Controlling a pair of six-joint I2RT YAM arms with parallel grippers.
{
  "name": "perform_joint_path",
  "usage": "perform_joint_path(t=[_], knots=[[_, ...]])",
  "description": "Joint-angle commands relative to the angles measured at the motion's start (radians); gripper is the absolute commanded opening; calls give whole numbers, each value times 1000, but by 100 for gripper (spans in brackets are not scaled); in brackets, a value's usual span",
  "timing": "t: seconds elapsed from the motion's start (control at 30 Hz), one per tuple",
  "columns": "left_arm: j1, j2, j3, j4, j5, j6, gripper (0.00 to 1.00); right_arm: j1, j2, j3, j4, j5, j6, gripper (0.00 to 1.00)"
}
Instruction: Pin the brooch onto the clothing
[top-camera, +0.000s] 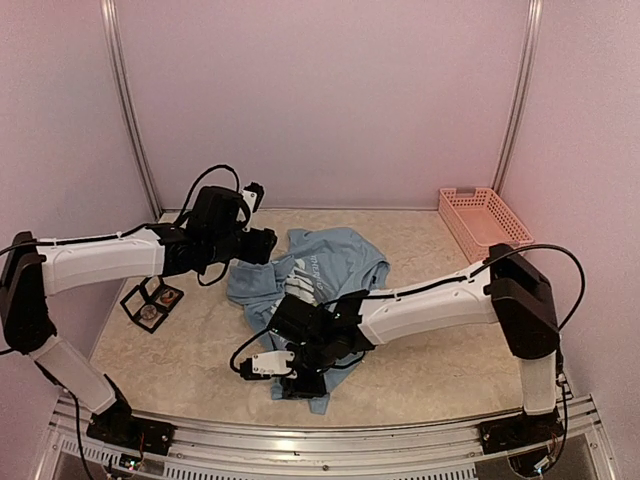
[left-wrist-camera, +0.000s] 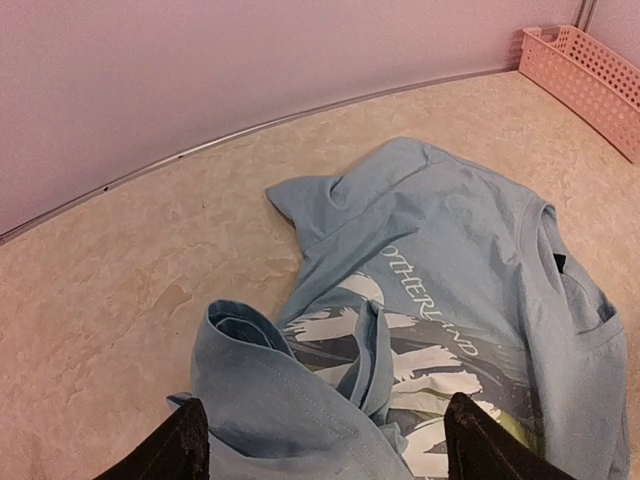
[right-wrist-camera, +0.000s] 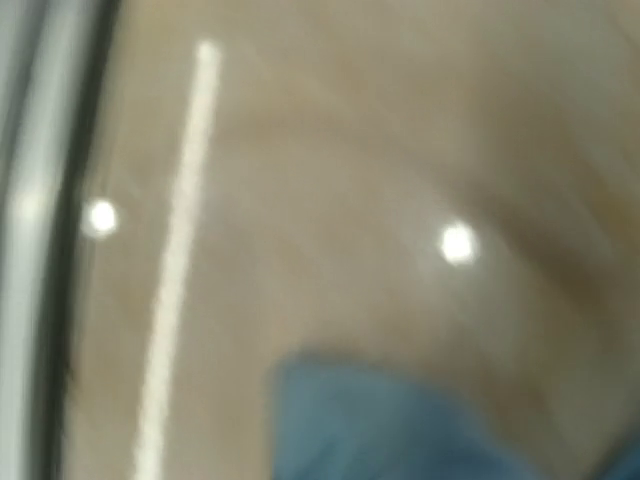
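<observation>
Top view: soft, even light with a pink cast on the walls (top-camera: 330, 100). Only faint, diffuse shadows on the table (top-camera: 200, 350). Frame sharp throughout.
Left wrist view: sharp and evenly lit, with gentle shadows in the folds of the T-shirt (left-wrist-camera: 450, 260).
Right wrist view: heavily blurred. Two round glare spots (right-wrist-camera: 457, 243) and one pale streak (right-wrist-camera: 185, 250) on the left; nothing in focus.

The crumpled light blue cotton T-shirt (top-camera: 335, 262) carries white lettering and a chest print of white, grey and olive-green streaks. The flat counter top (top-camera: 430, 365) is beige with a pale marbled pattern. A salmon-pink perforated plastic basket (top-camera: 482, 220) stands at the far right corner. Near the left edge, a small black open case (top-camera: 152, 303) shows brownish insides. The left arm (top-camera: 100, 258) and right arm (top-camera: 430, 305) are white with black joints.
</observation>
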Motion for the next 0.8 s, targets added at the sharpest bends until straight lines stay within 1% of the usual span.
perform_joint_path(t=[0.0, 0.03, 0.1, 0.17, 0.2, 0.23, 0.33, 0.43, 0.5, 0.57, 0.6, 0.67, 0.7, 0.77], knots=[[-7, -92, -31, -4, -31, -12, 80, 59, 71, 152, -99, 4, -25, 36], [-8, -110, -35, -9, -32, -8, 81, 59, 63, 170, -103, -1, -20, 46], [-13, -135, -47, -12, -34, 5, 83, 58, 10, 153, -89, 7, -4, 53], [-21, -166, -68, -1, -32, 17, 86, 44, -72, 97, -36, 15, 23, 59], [-26, -182, -77, 5, -29, 24, 88, 31, -118, 68, -16, 8, 45, 69], [-31, -195, -84, 7, -29, 25, 88, 15, -164, 37, 2, 2, 71, 72], [-58, -237, -95, 8, -31, 30, 88, -60, -311, -74, 67, 12, 197, 73], [-98, -263, -99, 0, -52, 34, 88, -191, -456, -231, 160, 93, 409, 73], [-122, -273, -100, -9, -49, 33, 88, -288, -524, -343, 186, 183, 573, 69], [-146, -275, -101, -19, -40, 34, 87, -357, -555, -427, 179, 253, 695, 59], [-162, -272, -101, -25, -37, 34, 86, -372, -558, -468, 172, 292, 723, 54], [-178, -263, -109, -27, -28, 26, 82, -382, -541, -501, 173, 329, 734, 53], [-180, -256, -115, -26, -12, 18, 79, -387, -522, -508, 180, 322, 735, 55], [-183, -220, -118, -36, 4, 3, 73, -400, -472, -512, 209, 277, 734, 62]])
